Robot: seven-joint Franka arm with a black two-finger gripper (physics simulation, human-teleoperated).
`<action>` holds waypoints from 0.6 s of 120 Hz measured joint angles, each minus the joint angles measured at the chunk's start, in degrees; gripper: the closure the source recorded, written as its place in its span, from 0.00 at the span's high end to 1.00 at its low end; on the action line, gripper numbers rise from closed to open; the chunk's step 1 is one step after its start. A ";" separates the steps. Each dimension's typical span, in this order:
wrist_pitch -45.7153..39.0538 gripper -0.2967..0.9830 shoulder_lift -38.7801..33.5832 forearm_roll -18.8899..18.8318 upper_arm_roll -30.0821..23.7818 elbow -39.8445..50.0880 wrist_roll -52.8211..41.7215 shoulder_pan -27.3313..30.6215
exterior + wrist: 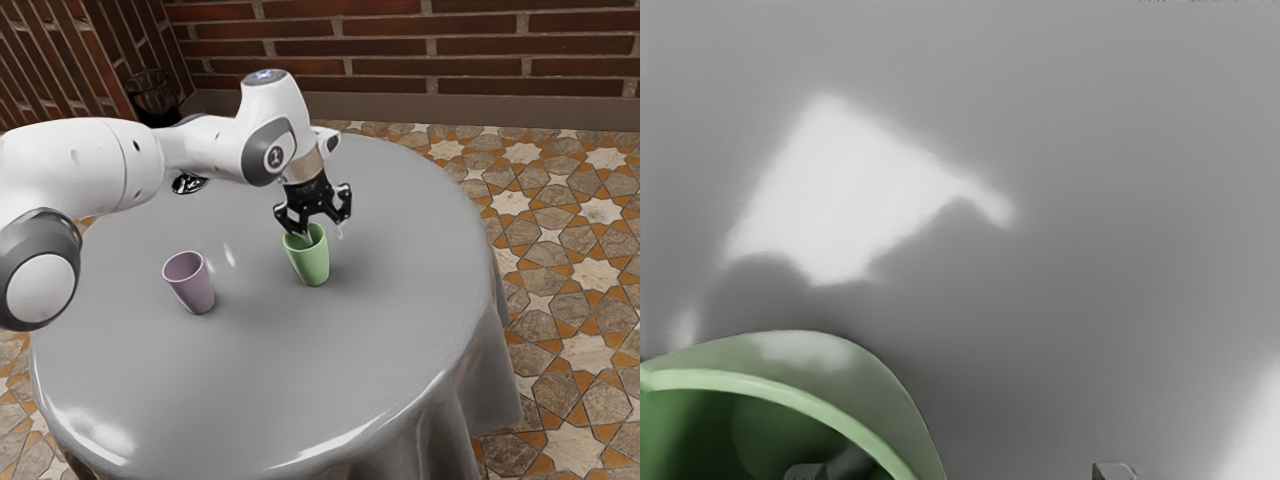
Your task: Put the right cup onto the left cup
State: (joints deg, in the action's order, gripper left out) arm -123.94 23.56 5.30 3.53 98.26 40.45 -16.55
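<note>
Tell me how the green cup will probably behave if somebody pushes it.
The green cup would probably tip easily, being tall and narrower at its base. Its thin, evenly round wall suggests something stiff and fairly light. Its smooth surface may be slippery.

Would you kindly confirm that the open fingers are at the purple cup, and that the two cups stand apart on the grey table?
Not quite: the exterior view shows the open fingers at the green cup, not the purple cup; the rest is right.

Moderate light, glossy glare
Glare streaks the tablecloth (250, 380) along its rim; in the wrist view, soft shadows bite into a bright patch near the green cup (855, 375).
</note>
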 joint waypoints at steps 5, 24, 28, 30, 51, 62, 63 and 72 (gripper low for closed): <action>0.00 0.41 0.34 -0.62 0.11 0.01 0.56 0.06; 0.00 0.32 1.40 -1.77 0.90 0.10 2.36 0.16; 0.01 0.29 1.45 -1.85 0.92 0.10 2.69 0.18; 0.01 0.28 1.46 -1.88 0.93 0.10 2.85 0.19; 0.00 0.20 1.53 -2.04 0.95 0.05 4.27 0.26; -0.01 0.18 1.51 -2.10 0.95 0.03 4.86 0.52; -0.01 0.18 1.51 -2.11 0.95 0.03 4.91 0.55; 0.01 0.17 1.51 -2.19 0.95 0.01 5.36 0.69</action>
State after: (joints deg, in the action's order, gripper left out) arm -123.92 25.07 3.11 4.48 98.26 45.81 -15.86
